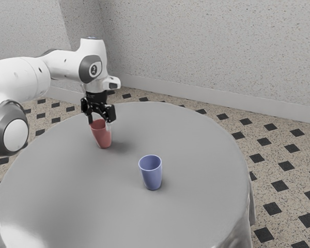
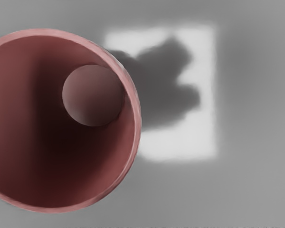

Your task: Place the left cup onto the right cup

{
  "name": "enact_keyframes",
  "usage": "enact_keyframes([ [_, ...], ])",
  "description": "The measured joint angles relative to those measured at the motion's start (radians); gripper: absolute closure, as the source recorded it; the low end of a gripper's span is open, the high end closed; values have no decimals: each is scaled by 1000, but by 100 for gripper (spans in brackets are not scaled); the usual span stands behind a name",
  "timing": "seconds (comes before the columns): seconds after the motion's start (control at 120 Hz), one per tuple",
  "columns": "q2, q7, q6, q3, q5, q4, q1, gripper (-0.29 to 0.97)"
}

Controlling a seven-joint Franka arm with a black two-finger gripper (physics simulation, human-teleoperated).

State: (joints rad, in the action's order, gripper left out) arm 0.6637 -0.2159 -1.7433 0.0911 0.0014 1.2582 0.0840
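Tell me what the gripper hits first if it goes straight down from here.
The red cup. The gripper points down right at its rim, with nothing between them. Depth is unclear, so contact may be very near.

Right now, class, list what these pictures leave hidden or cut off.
1. Exterior view: the gripper covers part of the red cup rim.
2. Exterior view: the arm runs off the left edge, and the table off the bottom edge.
3. Wrist view: the red cup runs past the left edge, and its rim hides its outer wall.
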Motion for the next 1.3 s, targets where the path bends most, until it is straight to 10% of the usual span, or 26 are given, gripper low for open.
enact_keyframes([
  [1.075, 88, -34, -176, -10, -13, 9, 2, 0],
  [1.3, 89, -35, -182, -8, -10, 21, 2, 42],
])
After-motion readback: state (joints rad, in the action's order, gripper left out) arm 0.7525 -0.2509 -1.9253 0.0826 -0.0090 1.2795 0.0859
